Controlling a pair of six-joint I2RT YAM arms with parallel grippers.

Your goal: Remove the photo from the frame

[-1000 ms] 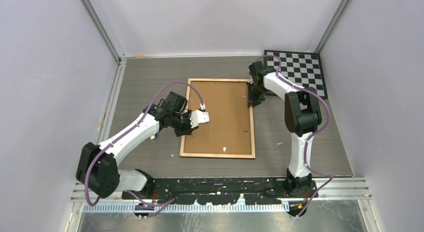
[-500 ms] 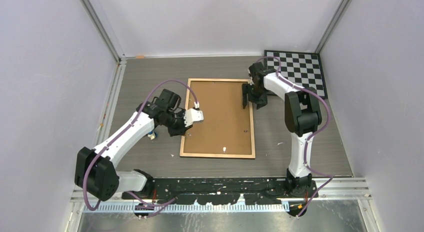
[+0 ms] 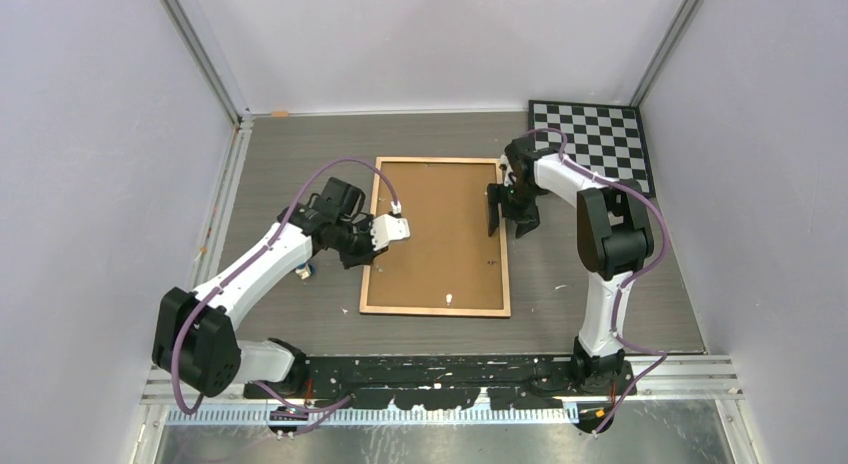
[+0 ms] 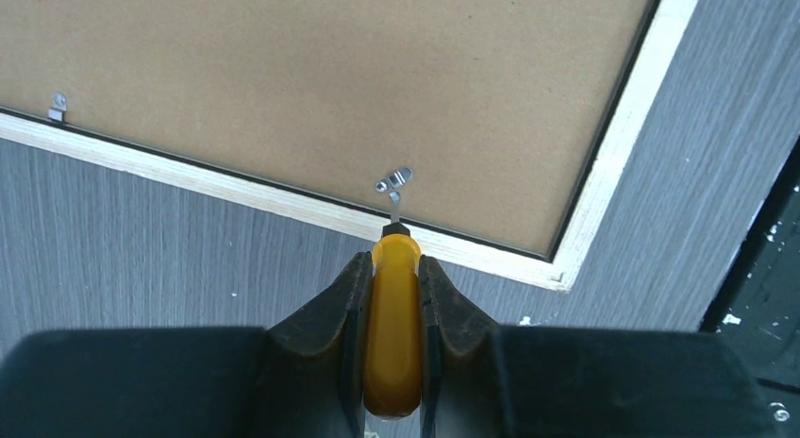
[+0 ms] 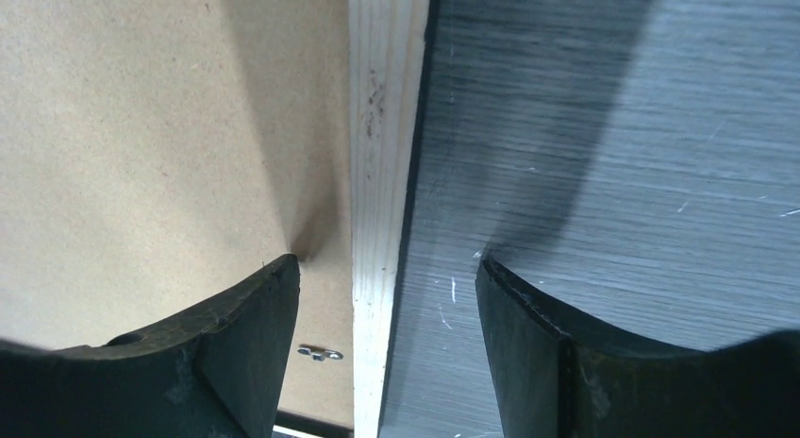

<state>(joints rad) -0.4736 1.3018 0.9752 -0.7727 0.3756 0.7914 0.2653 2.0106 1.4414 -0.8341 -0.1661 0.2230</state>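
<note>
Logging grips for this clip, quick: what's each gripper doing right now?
Left gripper: closed on a yellow-handled tool.
Right gripper: open, empty, astride the rim of the frame.

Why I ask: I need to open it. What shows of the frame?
The frame lies flat, back up, on the table: brown board inside a light wood rim, metal clips along the edges. A yellow-handled screwdriver, held in the left jaws, points at one left-edge clip; the open right jaws straddle the right rim.
</note>
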